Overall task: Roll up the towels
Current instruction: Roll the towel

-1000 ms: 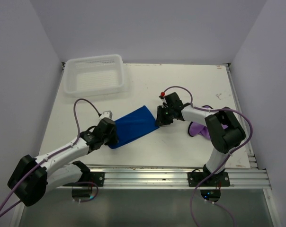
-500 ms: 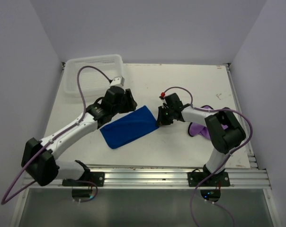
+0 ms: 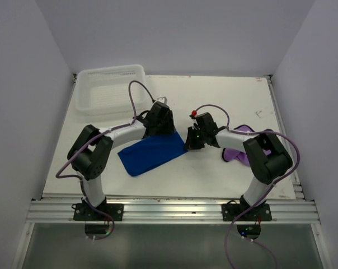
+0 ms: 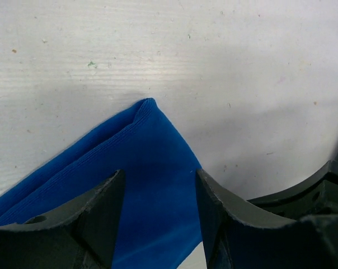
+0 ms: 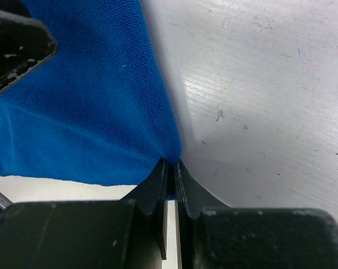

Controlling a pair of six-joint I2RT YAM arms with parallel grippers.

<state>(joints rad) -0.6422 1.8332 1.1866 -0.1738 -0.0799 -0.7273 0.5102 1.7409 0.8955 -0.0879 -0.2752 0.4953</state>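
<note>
- Near the middle of the table (image 3: 225, 95), the blue towel (image 3: 149, 154) is laid flat and folded double, one corner pointing away from the arms.
- At its right-hand corner the right gripper (image 5: 170, 165) is pinched tight on a thin bit of cloth, fingers nearly meeting.
- Over the far corner the left gripper (image 4: 159, 178) is held with fingers apart, straddling the fabric. Nothing is gripped, and whether the tips touch the cloth cannot be told.
- The purple towel (image 3: 234, 152) is bunched by the right arm, partly hidden under it and well apart from the basket (image 3: 110, 89).
- The cloth is judged light, soft and limp. No shape will be kept when it is lifted, and a pulled corner will drag the rest along.
- A fine ribbed weave is shown, so slipping from the fingers is thought unlikely, though sliding over the smooth table is likely.
- Hold is best taken at two corners of a short edge, both layers caught together, so the edge can be turned over evenly.
- If only one layer is pinched, the fold may open.
</note>
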